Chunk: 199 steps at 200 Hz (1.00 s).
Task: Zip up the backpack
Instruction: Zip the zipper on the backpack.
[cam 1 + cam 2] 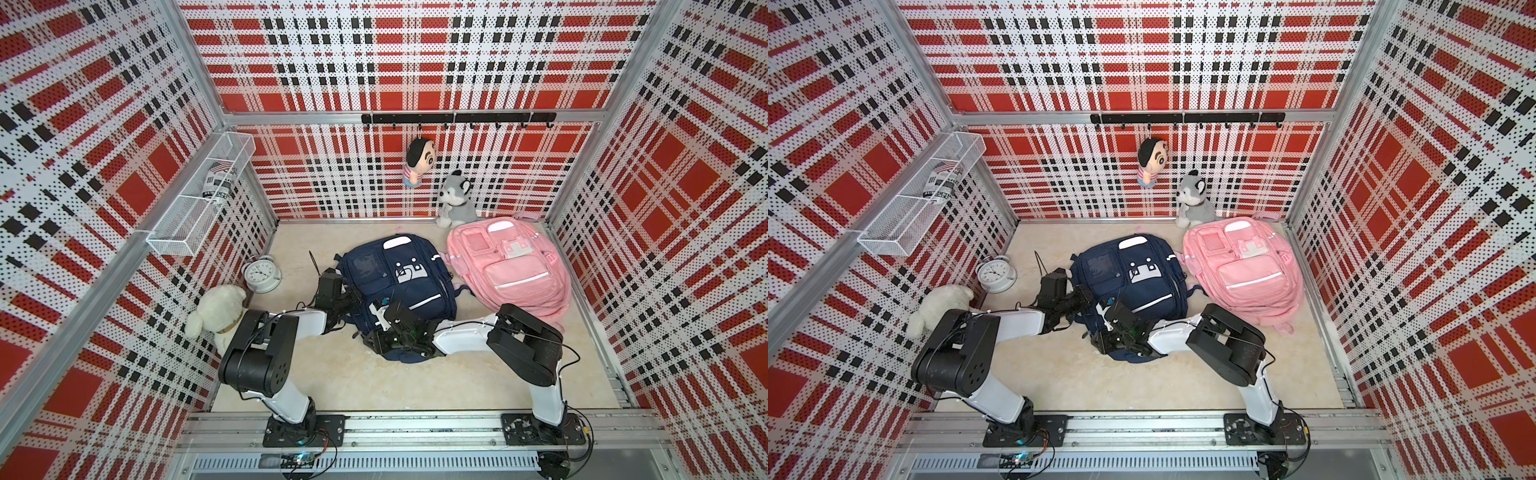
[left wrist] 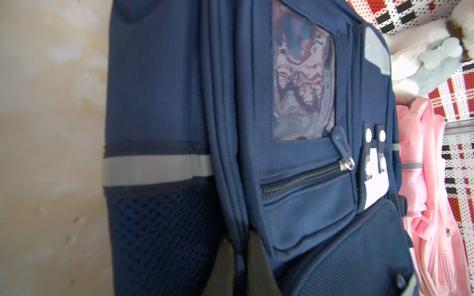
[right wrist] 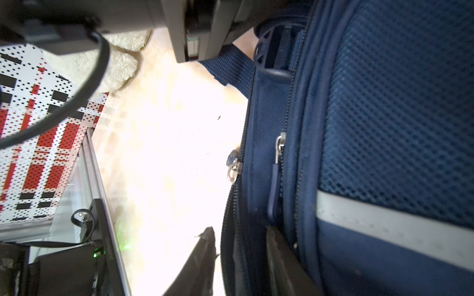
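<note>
My left gripper [image 2: 239, 238] is pinched shut on a side seam of the limp-looking navy backpack [image 1: 395, 282] lying mid-frame, right gripper [image 3: 239, 230] part-open astride its zipper edge, grip unclear; I'd take the metal slider [image 3: 233, 170].

"A child's bedroom?"
"No, a robot lab cell: red, black and white plaid perforated metal walls [image 1: 415, 62], bare aluminium frame rail [image 1: 415, 428] at the bottom, black-and-white robot arm [image 1: 266, 353] bolted on it."
</note>
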Available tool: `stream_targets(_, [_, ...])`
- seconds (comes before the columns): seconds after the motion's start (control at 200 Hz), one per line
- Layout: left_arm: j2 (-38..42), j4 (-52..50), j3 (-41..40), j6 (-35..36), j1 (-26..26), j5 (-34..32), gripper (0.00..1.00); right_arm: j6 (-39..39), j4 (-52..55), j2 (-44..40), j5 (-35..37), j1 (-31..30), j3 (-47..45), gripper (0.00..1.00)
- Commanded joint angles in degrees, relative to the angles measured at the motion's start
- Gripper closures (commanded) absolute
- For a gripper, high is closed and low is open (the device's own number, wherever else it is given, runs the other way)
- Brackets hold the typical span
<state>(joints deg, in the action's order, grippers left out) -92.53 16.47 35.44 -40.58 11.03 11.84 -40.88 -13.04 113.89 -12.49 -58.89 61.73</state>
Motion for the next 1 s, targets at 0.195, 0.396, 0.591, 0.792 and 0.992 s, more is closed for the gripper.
stream_targets(0.195, [6.9,-0.8,-0.8,-3.6,0.1,8.5,1.00,-6.3,-6.5,-2.6,-8.7,3.9,-7.2,0.61])
stream_targets(0.396, [10.8,0.8,-1.6,-7.1,-0.3,11.7,1.00,-7.8,-8.3,-4.0,-11.6,4.3,-8.8,0.61])
stream_targets(0.591, [14.3,2.3,-2.6,-10.1,-1.2,13.7,1.00,-7.4,-6.7,-5.6,-13.7,4.6,-8.7,0.61])
stream_targets(0.792, [17.7,3.3,-3.2,-12.4,-2.6,14.7,1.00,-6.9,-6.1,-9.7,-13.7,5.7,-10.2,0.62])
stream_targets(0.992, [19.2,6.7,-4.7,-15.7,-4.1,16.6,1.00,-7.4,-8.0,-15.8,-14.3,6.9,-12.4,0.61])
